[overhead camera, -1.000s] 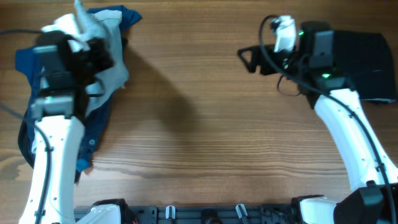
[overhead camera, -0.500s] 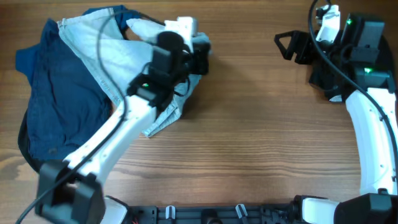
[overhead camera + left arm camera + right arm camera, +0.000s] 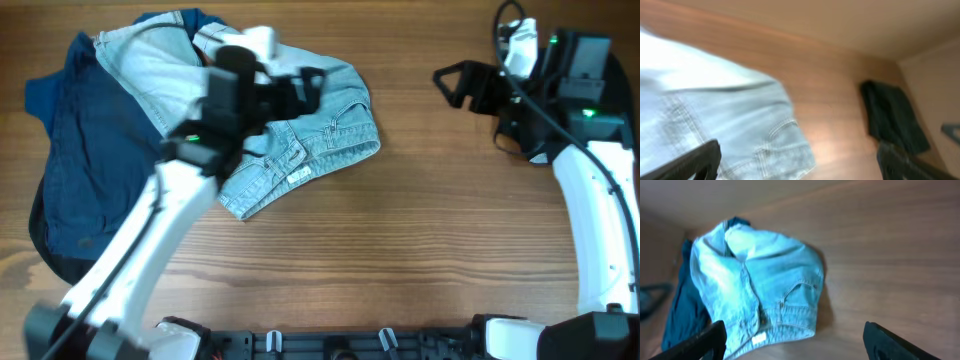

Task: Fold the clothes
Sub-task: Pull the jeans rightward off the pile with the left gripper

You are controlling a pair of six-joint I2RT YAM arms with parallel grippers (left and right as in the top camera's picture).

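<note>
Progress: no fold is made yet. The denim shorts (image 3: pixel 300 150) lie crumpled, pockets up, on the table (image 3: pixel 400 250), left of centre toward the far edge, overlapping a dark blue garment (image 3: pixel 90 170).

The left gripper (image 3: pixel 305 88) hovers over them, spread wide and holding nothing. The right gripper (image 3: pixel 460 85), far right, is likewise spread and empty.

Against the earlier frames, the shorts have been drawn rightward off the pile and released.

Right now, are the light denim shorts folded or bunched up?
Bunched, not folded. The light denim shorts lie crumpled in uneven layers, one edge over the dark blue garment.
</note>
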